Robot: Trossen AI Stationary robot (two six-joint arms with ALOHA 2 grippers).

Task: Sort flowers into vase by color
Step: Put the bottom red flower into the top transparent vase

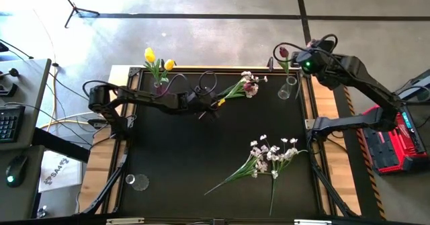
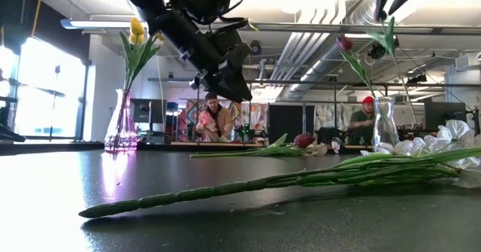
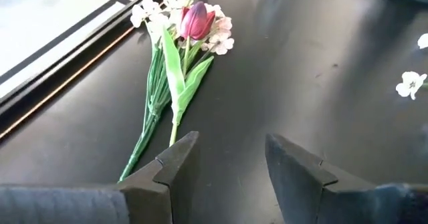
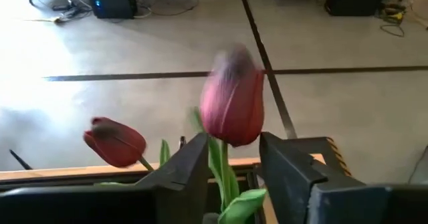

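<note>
Two yellow tulips (image 1: 156,56) stand in a pink vase (image 1: 160,88) at the far left. A clear vase (image 1: 285,89) at the far right holds a dark red tulip (image 4: 115,141). My right gripper (image 4: 233,158) hovers open above that vase, and a second red tulip (image 4: 231,105) rises between its fingers, with its leaves (image 2: 387,35) hanging below. Another red tulip (image 3: 196,20) and a white spray (image 1: 250,84) lie on the table. My left gripper (image 3: 231,162) is open above the table, just short of their stem ends. More white sprays (image 1: 269,154) lie at the near right. My right gripper has the red tulip's stem (image 4: 219,162) standing in the gap between its fingers, close beside one finger (image 4: 190,164). Background shows between the stem and the other finger. I cannot tell whether the stem touches a finger. My left gripper touches nothing.
A small clear glass (image 1: 138,181) stands near the table's near left corner. The long stems (image 2: 301,183) of the white sprays stretch across the near right of the table. People (image 2: 214,120) sit in the room beyond the far edge. The black table middle (image 1: 181,151) is bare.
</note>
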